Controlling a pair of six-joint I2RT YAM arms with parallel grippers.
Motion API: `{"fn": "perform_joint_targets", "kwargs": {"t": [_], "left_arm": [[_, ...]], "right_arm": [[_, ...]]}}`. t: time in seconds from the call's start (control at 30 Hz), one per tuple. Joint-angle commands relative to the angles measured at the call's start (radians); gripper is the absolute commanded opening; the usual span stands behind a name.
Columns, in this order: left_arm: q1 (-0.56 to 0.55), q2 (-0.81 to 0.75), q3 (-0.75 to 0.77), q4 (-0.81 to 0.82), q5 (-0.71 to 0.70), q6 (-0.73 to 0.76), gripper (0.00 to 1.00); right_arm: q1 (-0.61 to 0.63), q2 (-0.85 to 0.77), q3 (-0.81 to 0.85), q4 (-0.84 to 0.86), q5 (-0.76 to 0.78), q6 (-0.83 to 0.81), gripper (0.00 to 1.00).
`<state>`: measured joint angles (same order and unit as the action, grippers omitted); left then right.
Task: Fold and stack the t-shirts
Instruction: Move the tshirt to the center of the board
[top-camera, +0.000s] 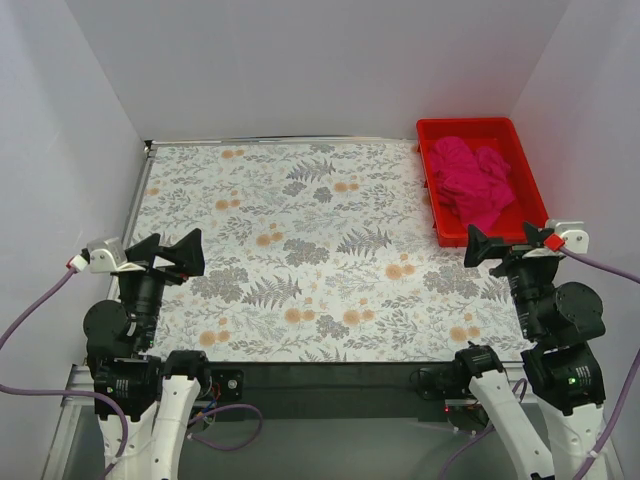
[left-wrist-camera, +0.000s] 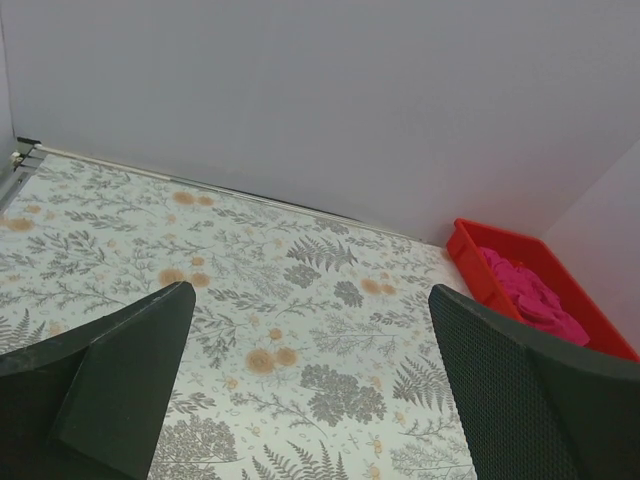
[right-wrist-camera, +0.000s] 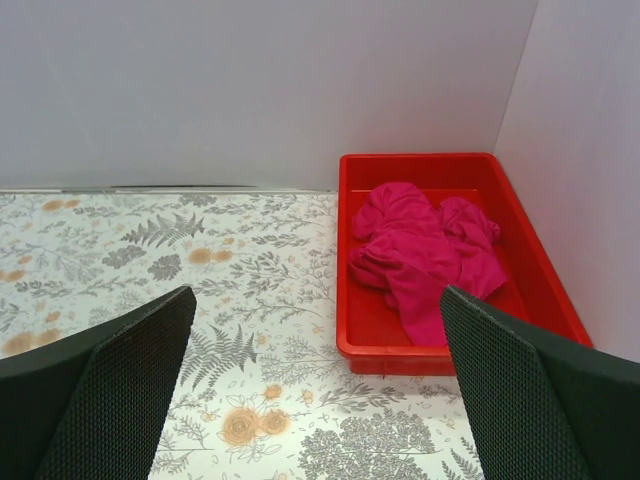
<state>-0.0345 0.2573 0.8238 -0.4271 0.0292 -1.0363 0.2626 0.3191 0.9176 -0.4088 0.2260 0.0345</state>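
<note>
**Task status: not started**

I see the pink t-shirts (top-camera: 470, 185) crumpled in the red bin (top-camera: 465, 124) at the tabletop's (top-camera: 300, 230) far right corner. Nothing is folded or stacked yet. The left gripper (top-camera: 168, 252) and right gripper (top-camera: 505, 243) hover at the near edge, jaws wide apart, holding nothing.
</note>
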Motion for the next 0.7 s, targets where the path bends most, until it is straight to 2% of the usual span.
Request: {"fn": "perform_joint_targets", "kwargs": {"t": [0.0,0.13,0.33,0.53,0.67], "left_arm": [[0.005,0.007,0.006,-0.036,0.006,0.004,0.98],[0.005,0.011,-0.005,-0.077,0.012,-0.065,0.98],[0.005,0.037,-0.026,-0.145,0.032,-0.126,0.98],[0.005,0.063,-0.022,-0.177,0.064,-0.174,0.98],[0.005,0.043,-0.037,-0.18,0.104,-0.2,0.98]], "right_arm": [[-0.003,0.054,-0.014,0.039,0.025,0.001,0.98],[-0.002,0.127,-0.025,0.05,0.065,0.027,0.98],[-0.003,0.351,-0.005,0.077,0.116,0.031,0.98],[-0.009,0.694,0.096,0.085,0.219,0.033,0.98],[-0.081,0.892,0.191,0.085,0.222,0.05,0.98]]}}
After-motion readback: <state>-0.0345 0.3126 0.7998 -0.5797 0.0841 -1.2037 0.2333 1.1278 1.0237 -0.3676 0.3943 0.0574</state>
